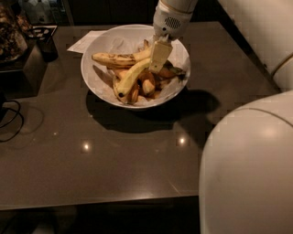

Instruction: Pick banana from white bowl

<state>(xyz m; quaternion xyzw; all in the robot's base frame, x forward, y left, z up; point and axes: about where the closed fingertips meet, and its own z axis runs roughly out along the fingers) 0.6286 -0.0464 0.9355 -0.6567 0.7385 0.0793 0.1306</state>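
Banana: laid curved in white bowl, approx. ctr, black tip at front-left.
Gripper: positioned inside bowl, at banana's upper end; grip state cannot be told.
Other fruit: 1 speckled banana seen behind, several brownish-orange bananas heaped in bowl.
Bowl: set on dark table.

The gripper hangs inside the white bowl and covers the upper end of the banana; contact there cannot be told. The arm is cut off by the top edge. The robot's white body hides the right corner of the table. A sheet of paper lies partly behind the bowl.
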